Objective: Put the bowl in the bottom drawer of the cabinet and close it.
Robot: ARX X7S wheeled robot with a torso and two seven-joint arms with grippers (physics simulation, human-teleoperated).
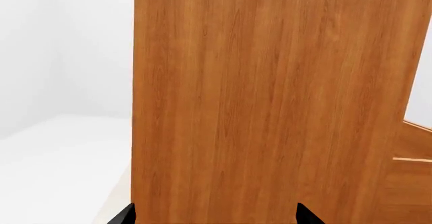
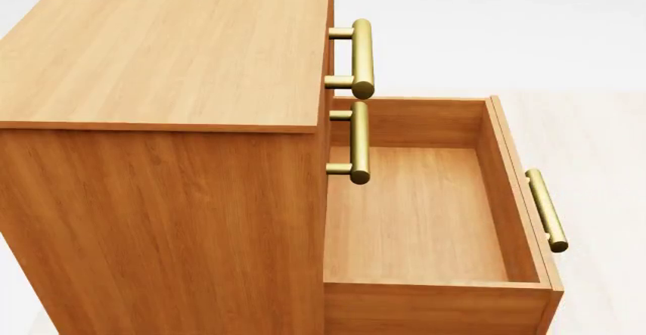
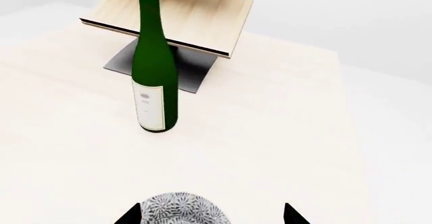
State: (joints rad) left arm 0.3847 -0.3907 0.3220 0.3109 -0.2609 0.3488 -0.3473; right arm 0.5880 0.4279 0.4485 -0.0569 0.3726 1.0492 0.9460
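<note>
Bare simulated room: wooden cabinet (image 2: 162,161), green bottle (image 3: 154,72), pale rack (image 3: 196,16).

white walls (image 1: 60,47), pale wood tabletop (image 3: 270,133), a slatted pale rack (image 3: 196,16).

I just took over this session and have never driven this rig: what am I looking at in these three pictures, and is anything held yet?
You are driving a simulated two-armed wheeled robot. The head camera looks down on the cabinet: its bottom drawer is pulled out and nothing shows inside it, while the two upper drawers look shut.

The left wrist camera faces the cabinet's wooden side close up; the two black tips at the picture's edge belong to the left gripper, which stands open and holds nothing.

The right wrist camera shows the table with a green bottle standing before a pale wooden rack. The patterned bowl sits between the tips of the open right gripper. Whether they touch it, I cannot tell.
</note>
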